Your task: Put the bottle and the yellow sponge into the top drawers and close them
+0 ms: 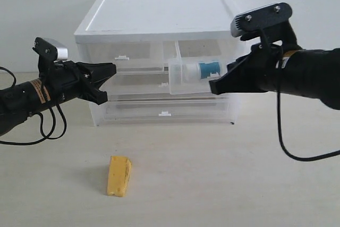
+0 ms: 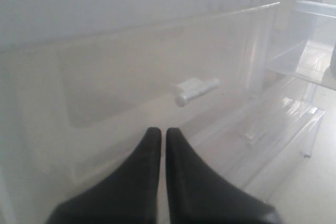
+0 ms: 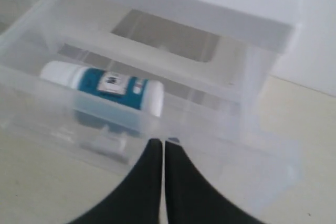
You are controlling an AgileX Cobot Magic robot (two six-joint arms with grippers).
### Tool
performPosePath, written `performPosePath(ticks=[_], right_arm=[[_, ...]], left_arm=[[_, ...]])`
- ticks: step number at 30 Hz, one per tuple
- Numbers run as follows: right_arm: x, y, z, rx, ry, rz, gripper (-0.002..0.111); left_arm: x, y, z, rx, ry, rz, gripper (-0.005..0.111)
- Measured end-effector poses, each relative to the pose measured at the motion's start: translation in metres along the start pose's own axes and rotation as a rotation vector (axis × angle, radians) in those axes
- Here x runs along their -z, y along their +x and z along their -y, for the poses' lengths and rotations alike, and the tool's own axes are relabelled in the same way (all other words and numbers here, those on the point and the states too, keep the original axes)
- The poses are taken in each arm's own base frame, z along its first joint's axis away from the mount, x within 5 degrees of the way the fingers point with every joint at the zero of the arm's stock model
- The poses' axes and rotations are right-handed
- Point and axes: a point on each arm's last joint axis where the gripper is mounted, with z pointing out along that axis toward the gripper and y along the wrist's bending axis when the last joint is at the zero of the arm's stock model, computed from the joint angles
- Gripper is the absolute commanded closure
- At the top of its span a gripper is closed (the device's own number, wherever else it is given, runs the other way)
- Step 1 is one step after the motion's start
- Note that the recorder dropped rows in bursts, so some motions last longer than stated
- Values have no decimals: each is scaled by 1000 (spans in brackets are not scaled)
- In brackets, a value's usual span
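Observation:
The white bottle (image 1: 197, 70) with its teal label lies on its side inside the right top drawer (image 1: 175, 86), which is pulled out; the right wrist view shows the bottle (image 3: 105, 85) behind that drawer's clear front wall (image 3: 63, 135). My right gripper (image 1: 213, 86) is shut, tips against that drawer's front (image 3: 163, 142). The left top drawer (image 1: 127, 51) is pushed in, its white handle tab (image 2: 195, 90) just beyond my shut left gripper (image 2: 159, 132), which hangs in front of it (image 1: 112, 68). The yellow sponge (image 1: 118, 176) lies on the table, clear of both arms.
The white-topped cabinet (image 1: 159, 17) stands at the back of the beige table (image 1: 223, 184). Below the top drawers are two full-width translucent drawers, the lower with a handle tab (image 1: 164, 114). A black cable (image 1: 287, 142) hangs under the right arm.

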Motion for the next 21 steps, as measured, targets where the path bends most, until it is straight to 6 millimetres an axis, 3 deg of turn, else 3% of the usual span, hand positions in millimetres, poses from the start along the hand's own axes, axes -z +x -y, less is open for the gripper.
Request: performPosePath(ticks=[4,12,17,21], right_arm=[[-6,-6,-11,28,-25,36,108],[-12,-36,-8,33,-9,135,108],[-32,-29,-8,36,-8,107,108],[-33,-32,-8,49,-6,116,108]], left_arm=[[0,0,0,-1,0,-4,103],[0,0,0,-1,0,-4,103],[0,1,0,-3,0,-4,103],[0,0,0,-3,1,-2,103]])
